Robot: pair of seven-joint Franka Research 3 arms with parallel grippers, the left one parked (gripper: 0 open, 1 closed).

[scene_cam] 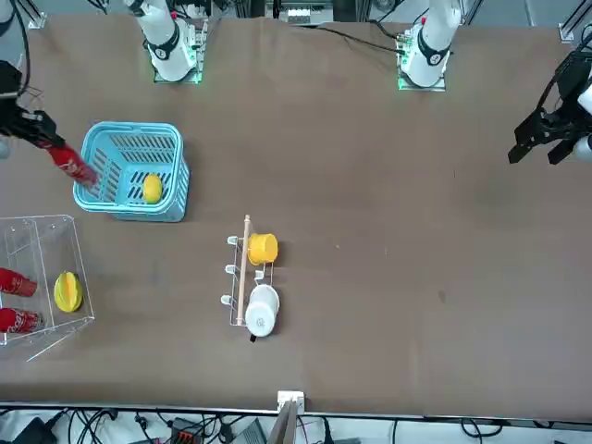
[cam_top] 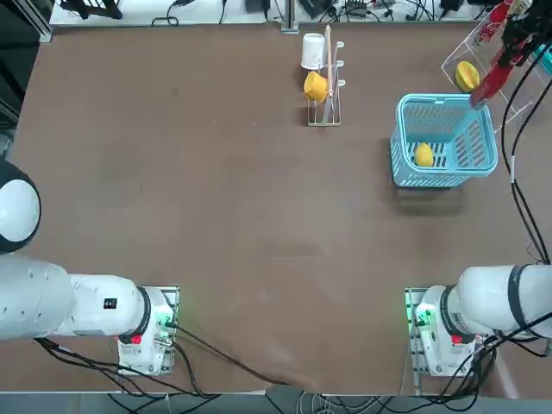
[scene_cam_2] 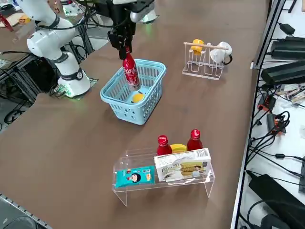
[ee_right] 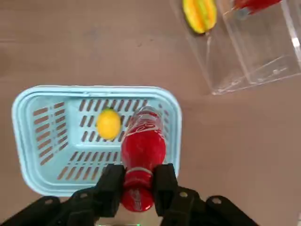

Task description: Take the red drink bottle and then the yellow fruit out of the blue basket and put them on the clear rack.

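My right pincer (ee_right: 138,186) is pinching the red drink bottle (ee_right: 142,155) by its thin neck, so the fat part hangs straight down. The bottle is up in the air over the blue basket (ee_right: 28,110), near the side closest to the clear rack (scene_cam_2: 164,179). I hold it high so it can go over the thick rim without bumping. The yellow fruit (ee_right: 108,124) sits alone on the basket floor, waiting its turn. The rack stands on the tabletop (cam_top: 216,216) just beside the basket. It already holds other red bottles, so I think I must aim for a free spot.
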